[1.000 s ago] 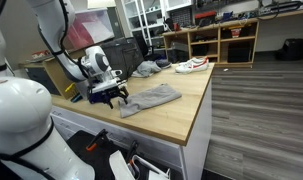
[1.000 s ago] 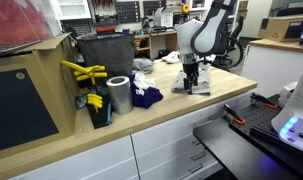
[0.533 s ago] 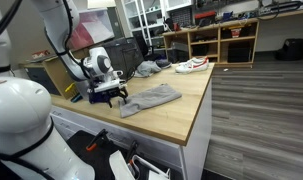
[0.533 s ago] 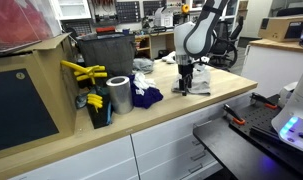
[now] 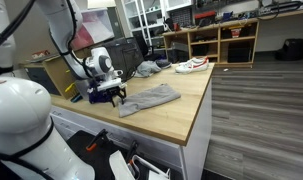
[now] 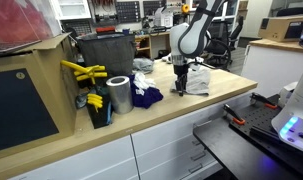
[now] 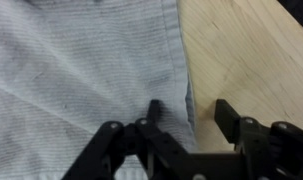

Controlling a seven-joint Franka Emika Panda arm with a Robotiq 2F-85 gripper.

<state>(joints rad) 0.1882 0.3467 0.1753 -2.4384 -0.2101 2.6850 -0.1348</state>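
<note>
A light grey cloth lies flat on the wooden worktop; it shows in both exterior views. My gripper is open and points down at the cloth's edge. One finger is over the cloth and the other is over bare wood, so the hem runs between them. In both exterior views the gripper is low at the cloth's end, close to the worktop. It holds nothing.
A white and red shoe and a grey bundle lie at the far end of the worktop. A black bin, a metal cylinder, a dark blue cloth and yellow tools stand beside the arm.
The gripper has shifted sideways along the worktop to the cloth's edge and a little lower. The cloth has not moved.
</note>
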